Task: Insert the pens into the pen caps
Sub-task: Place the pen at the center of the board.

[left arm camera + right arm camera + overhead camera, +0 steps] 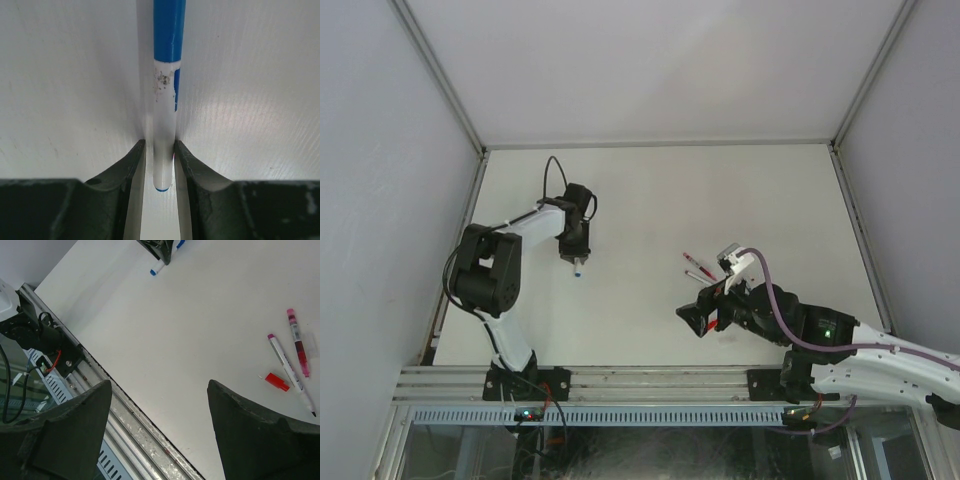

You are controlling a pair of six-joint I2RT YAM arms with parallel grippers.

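I count three pens and one loose cap. The blue-ended marker pen with a whitish barrel (164, 115) is on the table, between the left arm's black fingers (131, 167), which are opening on both sides of the barrel near its short blue end. The long blue part runs out of the top of the left wrist view, cut off, and I cannot tell whether it is a cap or simply the pen's body. There is a grey smudge on the barrel just below the blue.

The other two pens lie flat on the white table (650, 200), close to the right arm. One is a magenta-topped white marker pen (287, 367) with its dark tip bare. The other is a translucent pink marker pen (300, 347), just beside it and nearly parallel, with a narrow gap between them. A small red plastic cap (276, 381) lies alone by the white pen's barrel, so close that I cannot tell whether they touch.

The right arm's black fingers (250, 430) are spread wide with nothing between them, raised above the table beside this group. From above the two lying pens (698, 268) are thin slivers, and the arm hides the red cap. An aluminium rail (640, 378) runs along the near edge.
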